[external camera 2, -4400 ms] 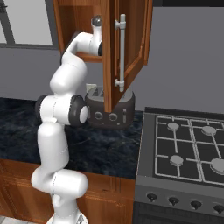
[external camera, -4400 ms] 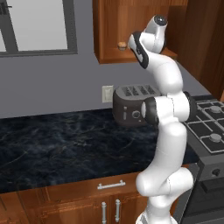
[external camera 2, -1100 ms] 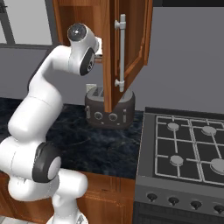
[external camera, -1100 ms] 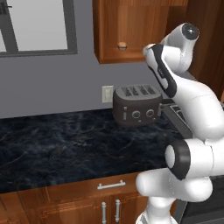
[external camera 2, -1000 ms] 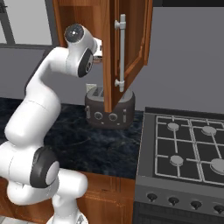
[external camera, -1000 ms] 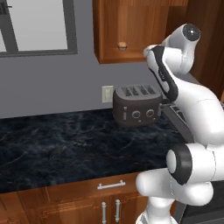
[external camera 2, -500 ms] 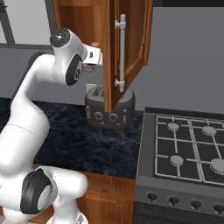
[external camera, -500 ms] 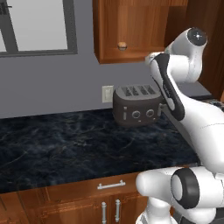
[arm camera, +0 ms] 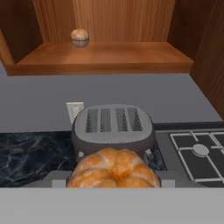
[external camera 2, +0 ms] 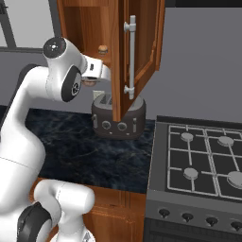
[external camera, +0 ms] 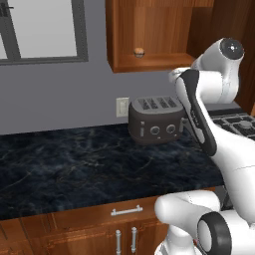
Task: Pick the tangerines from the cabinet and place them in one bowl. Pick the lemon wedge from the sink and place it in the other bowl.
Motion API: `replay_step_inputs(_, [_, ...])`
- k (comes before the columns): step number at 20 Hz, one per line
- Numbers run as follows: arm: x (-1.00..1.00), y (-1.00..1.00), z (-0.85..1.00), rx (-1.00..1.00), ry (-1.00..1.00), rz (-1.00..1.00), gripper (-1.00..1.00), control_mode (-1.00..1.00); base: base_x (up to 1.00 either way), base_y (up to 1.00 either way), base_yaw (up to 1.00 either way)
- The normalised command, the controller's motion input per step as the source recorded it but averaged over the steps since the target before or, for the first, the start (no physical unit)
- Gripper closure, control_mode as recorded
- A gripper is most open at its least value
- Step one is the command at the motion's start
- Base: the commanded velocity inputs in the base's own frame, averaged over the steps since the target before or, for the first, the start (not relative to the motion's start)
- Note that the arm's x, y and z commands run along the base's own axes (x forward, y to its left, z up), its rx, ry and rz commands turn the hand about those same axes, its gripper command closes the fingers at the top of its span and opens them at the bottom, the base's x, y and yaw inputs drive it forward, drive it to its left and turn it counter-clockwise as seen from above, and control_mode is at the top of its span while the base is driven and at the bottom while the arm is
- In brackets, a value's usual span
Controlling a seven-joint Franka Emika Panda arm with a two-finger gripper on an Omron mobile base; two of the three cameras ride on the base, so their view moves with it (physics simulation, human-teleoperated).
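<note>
My gripper is shut on one tangerine, whose ribbed orange top sits between the fingertips. In the right base view the gripper hangs just left of the cabinet's open door, with the tangerine a small orange spot at the hand. A second tangerine rests at the back left of the cabinet shelf, also seen as tangerine and tangerine. The hand is clear of the shelf, in front of it and lower. Both bowls, the sink and the lemon wedge are out of view.
A dark four-slot toaster stands on the black marble counter under the cabinet. The cabinet door hangs open toward me. A gas stove lies to the right of the counter.
The arm has drawn back out of the cabinet nook with the tangerine in its grip. The hand has come down and away from the shelf; the other tangerine has stayed put.
</note>
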Motion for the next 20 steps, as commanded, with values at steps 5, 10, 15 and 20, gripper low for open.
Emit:
replay_step_inputs(5, [-0.27,0.01,0.00,0.00,0.06,0.00,1.00,-1.00,0.00,0.00,0.00])
replay_step_inputs(10, [-0.34,0.00,-0.01,0.00,0.01,0.00,1.00,-1.00,0.00,0.00,0.00])
replay_step_inputs(15, [-0.43,0.00,-0.02,0.00,0.01,0.00,1.00,-1.00,0.00,0.00,0.00])
replay_step_inputs(20, [-0.37,0.00,0.00,0.00,0.09,0.00,1.00,-1.00,0.00,0.00,0.00])
